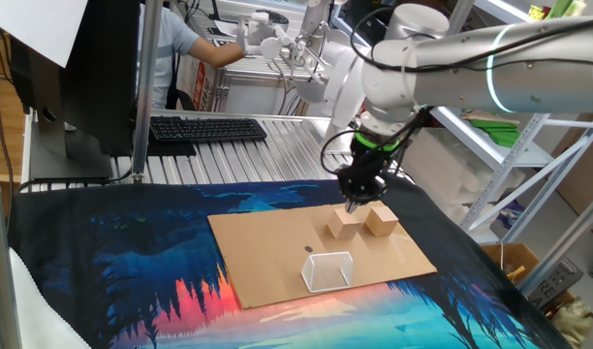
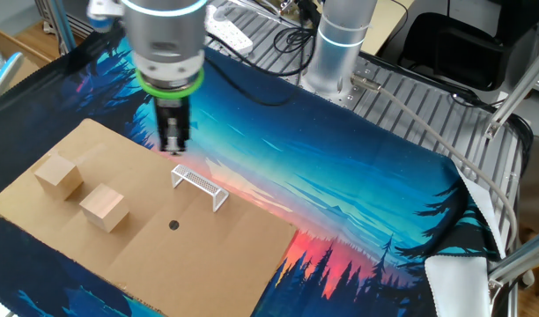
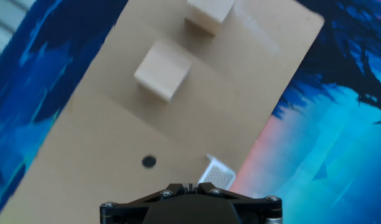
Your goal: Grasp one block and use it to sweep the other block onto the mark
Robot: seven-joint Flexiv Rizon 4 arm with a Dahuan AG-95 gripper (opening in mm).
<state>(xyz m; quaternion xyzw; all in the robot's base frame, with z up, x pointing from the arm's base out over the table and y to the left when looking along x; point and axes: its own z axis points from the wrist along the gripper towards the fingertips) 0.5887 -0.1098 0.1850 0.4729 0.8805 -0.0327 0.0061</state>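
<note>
Two pale wooden blocks lie side by side on the cardboard sheet (image 1: 267, 262): one (image 1: 344, 224) nearer the mark, the other (image 1: 381, 219) beyond it. They also show in the other fixed view (image 2: 103, 208) (image 2: 58, 173) and in the hand view (image 3: 162, 70) (image 3: 209, 11). The mark (image 1: 309, 250) is a tiny dark dot on the cardboard, seen too in the other fixed view (image 2: 173, 224) and hand view (image 3: 149, 162). My gripper (image 2: 174, 148) hangs above the cardboard near the white toy goal, apart from both blocks, fingers together and empty.
A small white toy goal with a net (image 1: 327, 271) stands on the cardboard close to the mark, also in the other fixed view (image 2: 199, 186). The cardboard lies on a blue printed cloth (image 1: 112, 271). A keyboard (image 1: 207, 128) and a metal shelf rack (image 1: 529, 155) are behind.
</note>
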